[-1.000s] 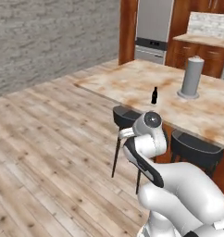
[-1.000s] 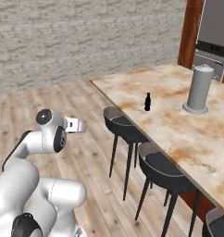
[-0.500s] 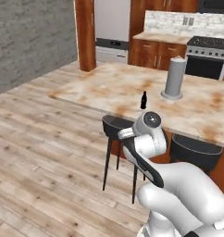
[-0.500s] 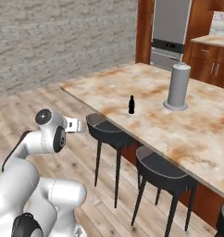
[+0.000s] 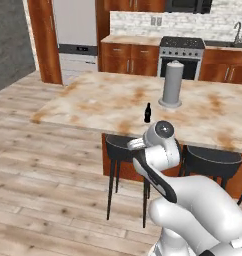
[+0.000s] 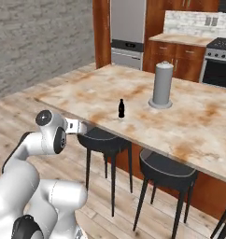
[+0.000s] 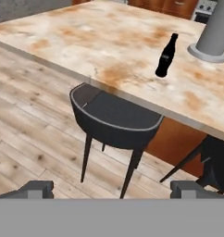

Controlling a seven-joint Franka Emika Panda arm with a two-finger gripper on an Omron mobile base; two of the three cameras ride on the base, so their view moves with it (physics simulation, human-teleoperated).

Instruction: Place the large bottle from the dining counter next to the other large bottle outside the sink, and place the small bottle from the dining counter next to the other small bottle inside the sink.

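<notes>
Showing the approach geometry at this moment. Nearest, the end effector (image 7: 112, 189) is held high, above the level of the tabletop, short of the seating, its two dark fingertips (image 7: 35, 188) spread wide apart with nothing between them. Just beyond and below its line of sight stands a black bar stool (image 7: 115, 120), its seat tucked partly under the overhanging edge of the tabletop (image 7: 86, 41), the beige marble island with orange veins. Farther on, up and to the right in the hand view, the small bottle (image 7: 166, 55) stands upright on that tabletop a little in from the near edge, its long axis vertical and narrow neck uppermost; the base views place it likewise (image 5: 147, 113) (image 6: 121, 108). Beyond it, near but apart, rises a tall grey cylinder (image 6: 162, 85). Against the far wall lie wooden cabinets and a stove (image 5: 181, 56). Judged from this layout, the coming move turns on one relation: the small bottle lies ahead of and below the end effector, across the stool, so a reach must go forward over the tabletop edge and down to meet the bottle from the side.
</notes>
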